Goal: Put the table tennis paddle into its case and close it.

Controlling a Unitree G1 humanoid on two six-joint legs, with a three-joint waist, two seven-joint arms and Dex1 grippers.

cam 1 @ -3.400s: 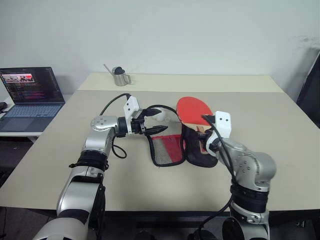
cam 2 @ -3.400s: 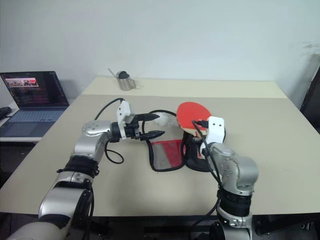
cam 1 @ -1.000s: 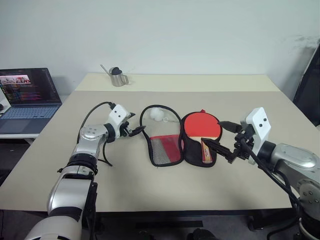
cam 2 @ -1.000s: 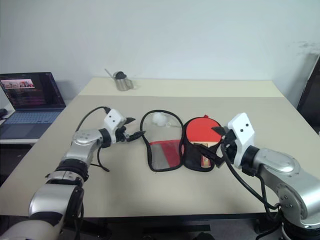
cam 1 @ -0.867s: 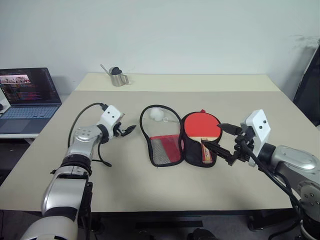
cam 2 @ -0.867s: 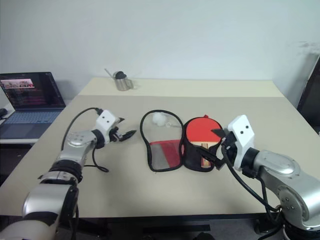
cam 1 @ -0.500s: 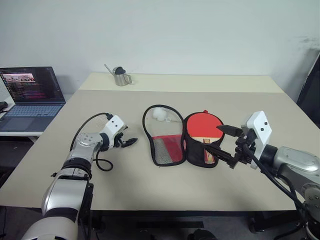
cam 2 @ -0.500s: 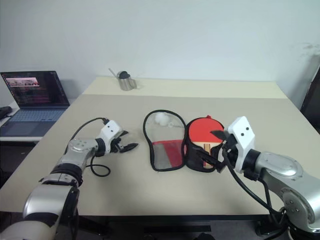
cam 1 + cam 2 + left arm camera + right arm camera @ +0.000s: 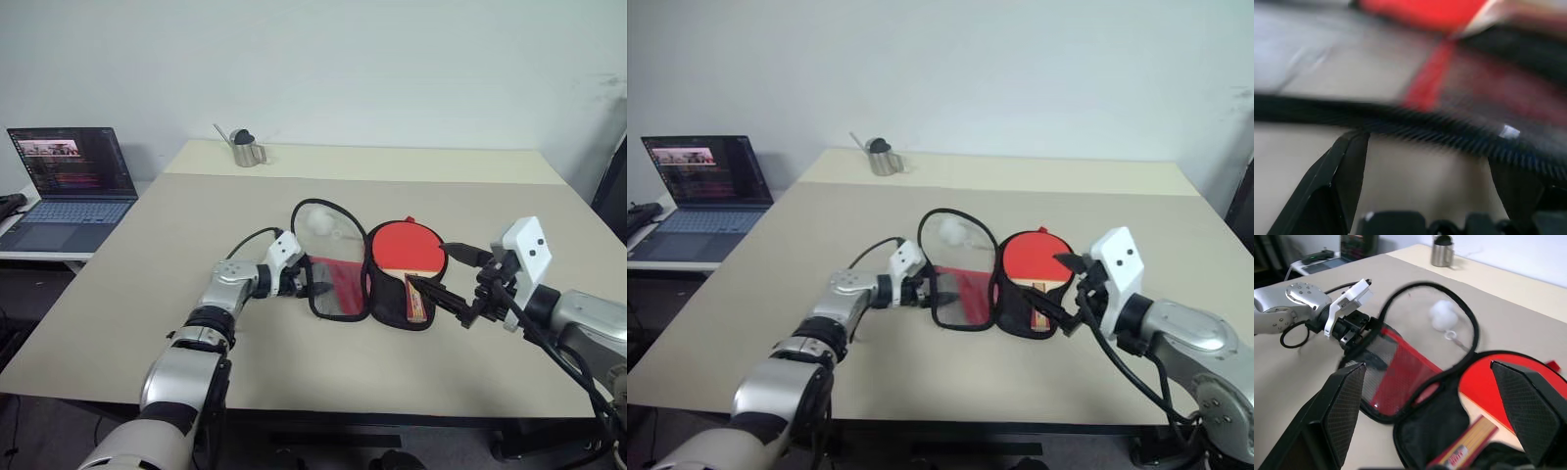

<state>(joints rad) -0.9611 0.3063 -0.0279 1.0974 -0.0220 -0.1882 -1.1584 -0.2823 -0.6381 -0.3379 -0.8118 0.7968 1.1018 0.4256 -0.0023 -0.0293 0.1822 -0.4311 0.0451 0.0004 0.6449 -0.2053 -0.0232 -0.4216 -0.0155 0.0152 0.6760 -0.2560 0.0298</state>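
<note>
I see the case (image 9: pixel 358 279) lying spread open on the bench (image 9: pixel 441 196), its two halves side by side. The paddle (image 9: pixel 404 250) rests on the black half nearer my right arm, red face up, its wooden handle (image 9: pixel 415 296) pointing back toward me. The other half, with the red lining and mesh, lies toward my left arm; a small white ball (image 9: pixel 319 223) sits inside its far loop.

My left tool (image 9: pixel 315 289) is down low at the near outer edge of that mesh half, fingers spread apart and gripping nothing. In the left wrist view the black zip edge (image 9: pixel 1415 129) runs across just beyond the two fingertips (image 9: pixel 1354 147); I cannot tell whether they touch it.

My right tool (image 9: pixel 446 274) hangs above the bench just beside the paddle's handle, on the side away from the mesh half. Its fingers stand wide apart and empty, pointing across toward the case. From the right wrist view the open case and the handle lie between its two fingers (image 9: pixel 1347 396).

A metal cup (image 9: pixel 247 150) stands at the far side of the bench, and a laptop (image 9: pixel 69 186) sits on a separate desk off to my left
</note>
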